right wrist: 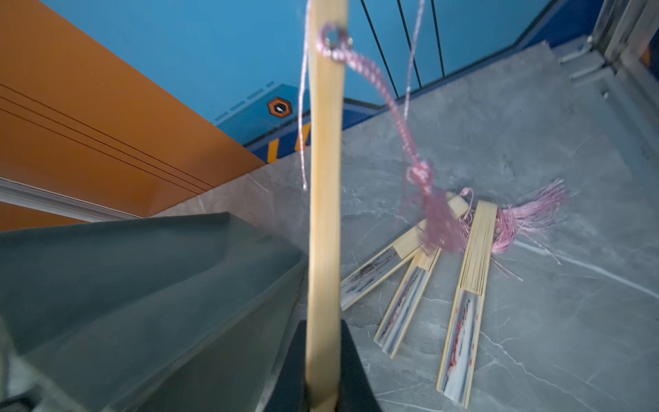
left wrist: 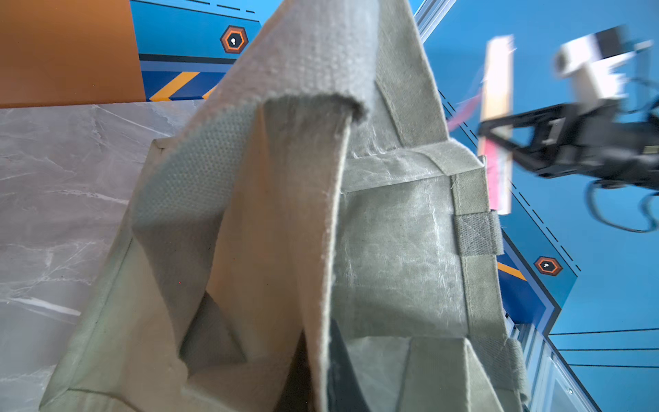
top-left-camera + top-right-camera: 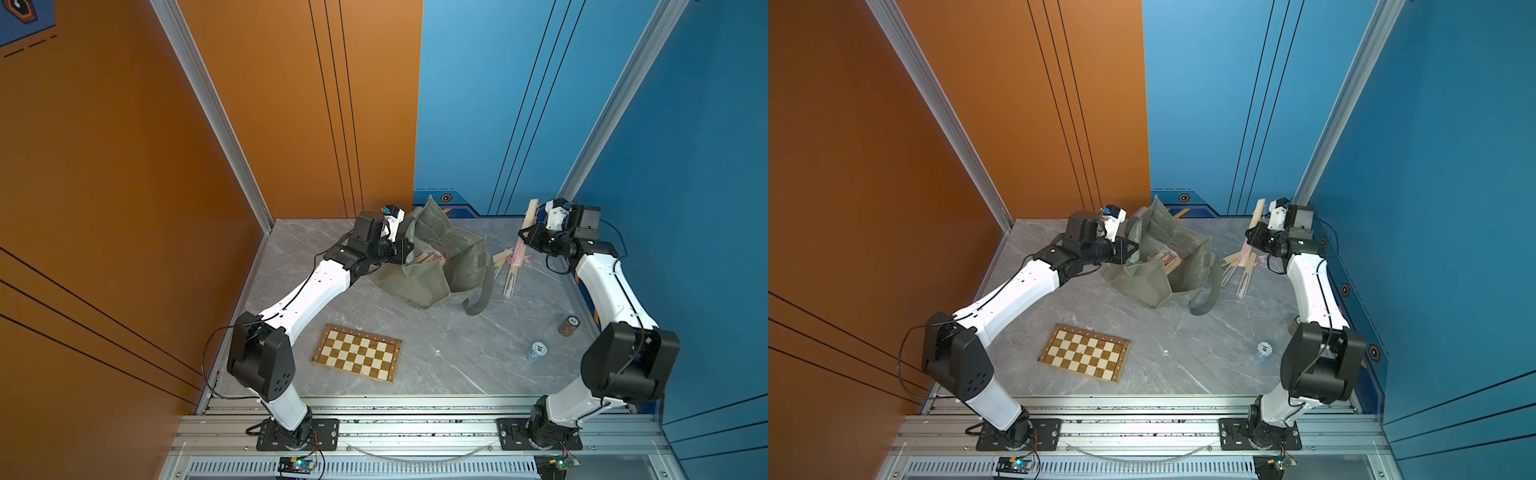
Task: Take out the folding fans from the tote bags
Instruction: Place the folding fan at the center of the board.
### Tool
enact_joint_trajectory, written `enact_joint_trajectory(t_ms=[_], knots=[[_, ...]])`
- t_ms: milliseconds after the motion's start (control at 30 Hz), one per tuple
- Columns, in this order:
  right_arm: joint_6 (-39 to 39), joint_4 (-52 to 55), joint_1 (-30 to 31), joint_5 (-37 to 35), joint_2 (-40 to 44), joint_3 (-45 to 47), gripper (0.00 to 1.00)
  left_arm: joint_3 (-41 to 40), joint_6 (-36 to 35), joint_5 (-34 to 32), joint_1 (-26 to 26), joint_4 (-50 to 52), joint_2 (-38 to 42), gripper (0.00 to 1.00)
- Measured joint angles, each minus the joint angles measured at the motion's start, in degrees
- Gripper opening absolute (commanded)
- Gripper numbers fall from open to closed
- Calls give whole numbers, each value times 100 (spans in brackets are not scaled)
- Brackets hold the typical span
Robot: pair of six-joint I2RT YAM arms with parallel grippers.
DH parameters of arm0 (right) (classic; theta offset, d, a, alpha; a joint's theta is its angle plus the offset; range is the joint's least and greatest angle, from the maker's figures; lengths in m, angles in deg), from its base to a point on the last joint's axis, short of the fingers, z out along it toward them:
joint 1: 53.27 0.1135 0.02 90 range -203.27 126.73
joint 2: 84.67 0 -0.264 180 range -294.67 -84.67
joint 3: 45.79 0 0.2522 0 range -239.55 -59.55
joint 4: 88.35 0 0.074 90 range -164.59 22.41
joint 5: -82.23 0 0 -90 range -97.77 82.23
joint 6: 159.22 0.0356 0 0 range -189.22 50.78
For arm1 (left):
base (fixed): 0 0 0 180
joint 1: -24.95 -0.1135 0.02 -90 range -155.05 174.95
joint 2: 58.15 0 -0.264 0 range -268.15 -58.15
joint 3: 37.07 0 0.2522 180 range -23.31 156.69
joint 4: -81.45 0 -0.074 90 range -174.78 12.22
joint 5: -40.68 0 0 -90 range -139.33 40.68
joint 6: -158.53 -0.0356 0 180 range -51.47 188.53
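Three fans [image 1: 406, 299] lie on the tabletop [image 3: 436, 345] beside the tote [image 3: 432, 266]. My right tool [image 3: 524, 237] is clamped on a raised fan [image 1: 324, 214]; my left tool [image 3: 406, 250] pinches the tote's edge.

I work in a robot lab test cell. Printed orange wall panels [image 3: 104, 166] and blue wall panels [image 3: 478, 104] box me in between aluminium posts [image 3: 208, 104]. My arm bases [image 3: 297, 434] are bolted to an aluminium rail [image 3: 415, 428] fronting a marble-patterned tabletop [image 3: 436, 353], with a bare circuit board [image 3: 296, 462] wired below.

tote bag [image 2: 392, 249] matt woven cloth; fan [image 1: 324, 214] smooth bamboo; table [image 3: 457, 353] polished stone
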Motion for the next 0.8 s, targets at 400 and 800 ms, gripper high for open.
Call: enact_joint_trajectory(t_ms=[400,800], knots=[[85,782,229,-918,-2116,-651,10,-247,0,-479,474,68,260,0],[0,1298,350,-1191,-2540,-975,48,-531,-142,-1211,765,-15,437,0]])
